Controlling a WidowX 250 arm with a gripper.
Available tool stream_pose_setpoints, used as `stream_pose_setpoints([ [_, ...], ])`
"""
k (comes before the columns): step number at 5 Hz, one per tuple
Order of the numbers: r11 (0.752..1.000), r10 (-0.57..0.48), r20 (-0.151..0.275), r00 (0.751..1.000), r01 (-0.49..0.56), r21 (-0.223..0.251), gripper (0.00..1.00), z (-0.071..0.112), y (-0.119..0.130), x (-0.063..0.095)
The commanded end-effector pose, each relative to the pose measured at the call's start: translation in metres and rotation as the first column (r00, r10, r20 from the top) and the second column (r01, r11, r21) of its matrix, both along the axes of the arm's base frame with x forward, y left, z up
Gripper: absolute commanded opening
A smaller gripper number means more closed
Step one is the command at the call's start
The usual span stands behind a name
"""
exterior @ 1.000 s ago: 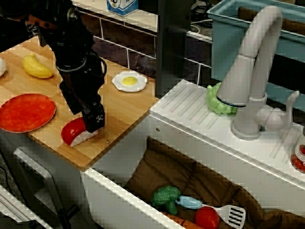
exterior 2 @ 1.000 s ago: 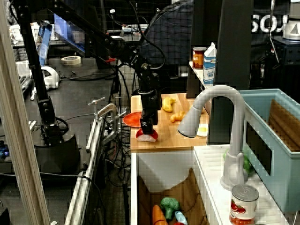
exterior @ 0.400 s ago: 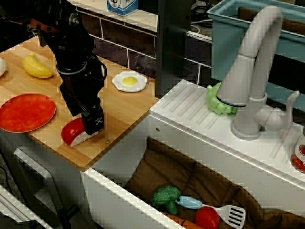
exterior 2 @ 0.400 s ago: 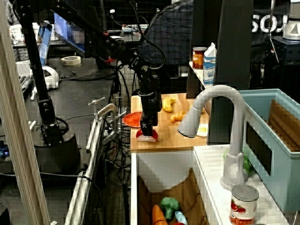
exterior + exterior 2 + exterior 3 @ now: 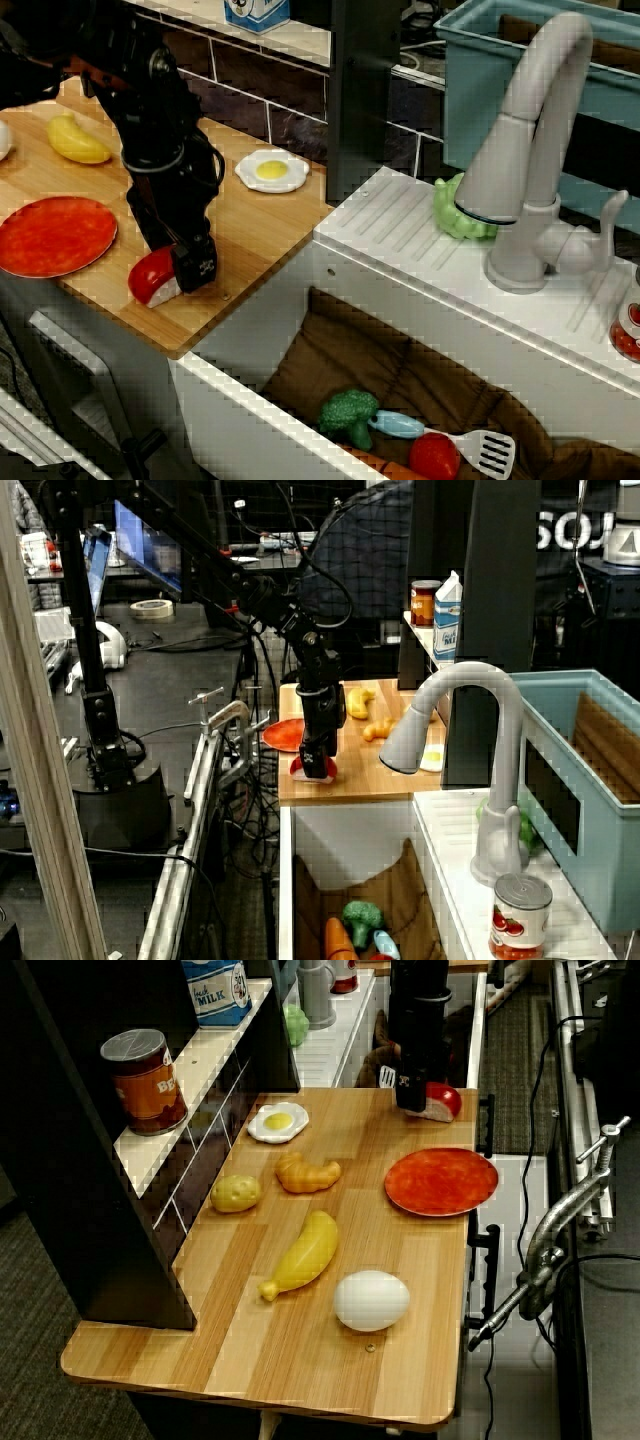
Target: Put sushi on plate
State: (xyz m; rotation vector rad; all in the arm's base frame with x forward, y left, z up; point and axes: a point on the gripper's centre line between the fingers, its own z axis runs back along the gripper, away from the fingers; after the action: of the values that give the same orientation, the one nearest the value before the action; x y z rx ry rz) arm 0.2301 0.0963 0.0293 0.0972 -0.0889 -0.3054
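Observation:
The sushi (image 5: 150,277), red top over a white base, lies on the wooden counter near its front edge, right of the red-orange plate (image 5: 55,235). My gripper (image 5: 192,266) is down at the sushi's sink-side end, and a black finger hides that end. The sushi rests on the wood. The frames do not show the gap between the jaws. In the side view the gripper (image 5: 412,1095) stands beside the sushi (image 5: 445,1102), just beyond the plate (image 5: 441,1181). The far view shows the gripper (image 5: 318,762) over the sushi (image 5: 313,772).
A fried egg (image 5: 271,171) lies behind the gripper and a banana (image 5: 75,140) at the back left. A croissant (image 5: 306,1172), potato (image 5: 236,1192) and white egg (image 5: 371,1299) lie on the counter. The sink basin (image 5: 250,400) with toy vegetables and the faucet (image 5: 530,150) are to the right.
The gripper has come down a little and now covers the sushi's right end. The sushi and plate have not moved.

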Motion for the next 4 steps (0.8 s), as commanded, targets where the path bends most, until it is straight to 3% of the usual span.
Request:
stream_pose_setpoints([
  [1,1.000,0.013,0.014,1.000,-0.013,0.007,0.00,0.002,0.009,0.007],
  [3,0.999,0.027,-0.026,0.999,-0.028,-0.026,0.00,0.009,0.011,0.013],
  [4,0.998,0.016,-0.048,0.999,-0.019,-0.061,0.00,0.031,0.015,0.022],
])
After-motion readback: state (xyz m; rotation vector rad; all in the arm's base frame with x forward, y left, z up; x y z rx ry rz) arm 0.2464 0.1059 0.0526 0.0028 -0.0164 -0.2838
